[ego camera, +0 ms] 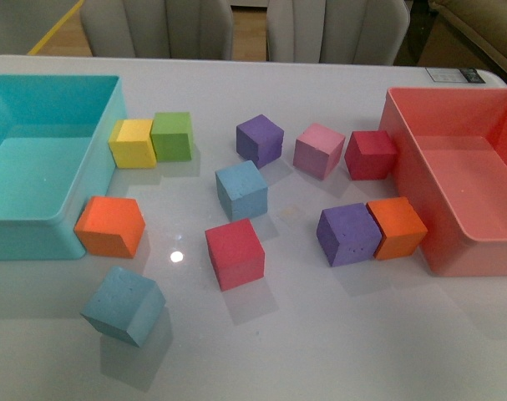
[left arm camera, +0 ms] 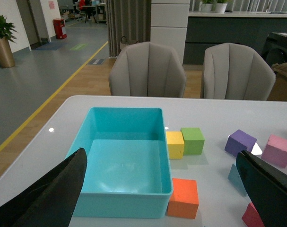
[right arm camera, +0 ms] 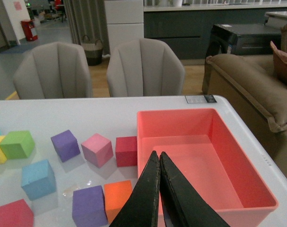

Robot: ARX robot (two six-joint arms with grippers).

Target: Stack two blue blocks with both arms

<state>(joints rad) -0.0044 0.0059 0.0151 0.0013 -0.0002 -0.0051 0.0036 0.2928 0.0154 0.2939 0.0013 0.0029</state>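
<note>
Two blue blocks lie apart on the white table: one [ego camera: 241, 189] near the middle, the other [ego camera: 124, 306] tilted near the front left. Neither arm shows in the front view. My left gripper [left arm camera: 161, 156] is open and empty, hovering above the turquoise bin's near end. Its fingers [left arm camera: 48, 198] spread wide, and one hides most of the middle blue block [left arm camera: 236, 178]. My right gripper [right arm camera: 157, 154] is shut on nothing, above the left wall of the red bin. The middle blue block [right arm camera: 38, 178] lies well off to its side.
A turquoise bin [ego camera: 27, 238] stands at the left and a salmon-red bin [ego camera: 412, 167] at the right. Scattered between them are yellow [ego camera: 132, 142], green [ego camera: 172, 135], orange [ego camera: 109, 225], red [ego camera: 234, 253], purple [ego camera: 347, 234] and pink [ego camera: 318, 150] cubes. Chairs stand beyond the far edge.
</note>
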